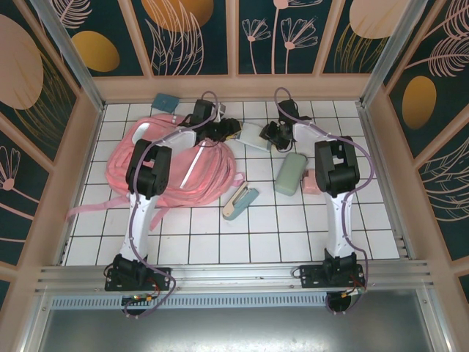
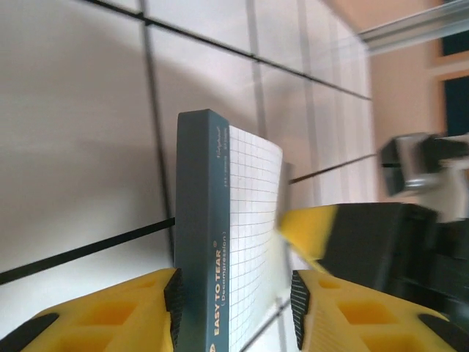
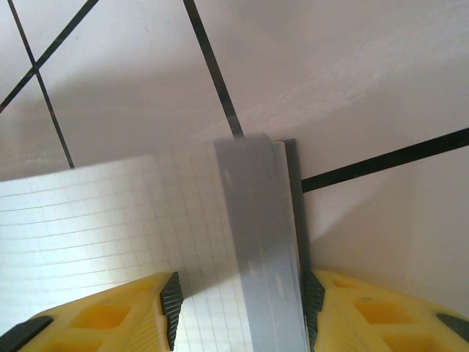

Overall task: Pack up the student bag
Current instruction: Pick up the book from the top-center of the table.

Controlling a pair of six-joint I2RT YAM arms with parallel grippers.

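The student bag (image 1: pixel 172 165), big, pink and soft, lies crumpled at the left of the tiled table, under my left arm. A notepad (image 1: pixel 253 136) with a teal spine (image 2: pixel 201 220) and grid pages (image 3: pixel 88 220) sits between both grippers at the back middle. My left gripper (image 1: pixel 231 130) (image 2: pixel 234 301) straddles it: one pad touches the spine, the other stands off from the grid face, so it is open. My right gripper (image 1: pixel 272 133) (image 3: pixel 240 304) is part open at the notepad on the other side. One of its yellow fingers (image 2: pixel 308 227) shows blurred in the left wrist view.
A pale green pencil case (image 1: pixel 289 174) lies right of centre, beside a small pink item (image 1: pixel 311 181) at the right arm. A teal-and-white object (image 1: pixel 239 202) lies near the middle. A teal item (image 1: pixel 165 101) sits by the back wall. Wooden walls enclose the table.
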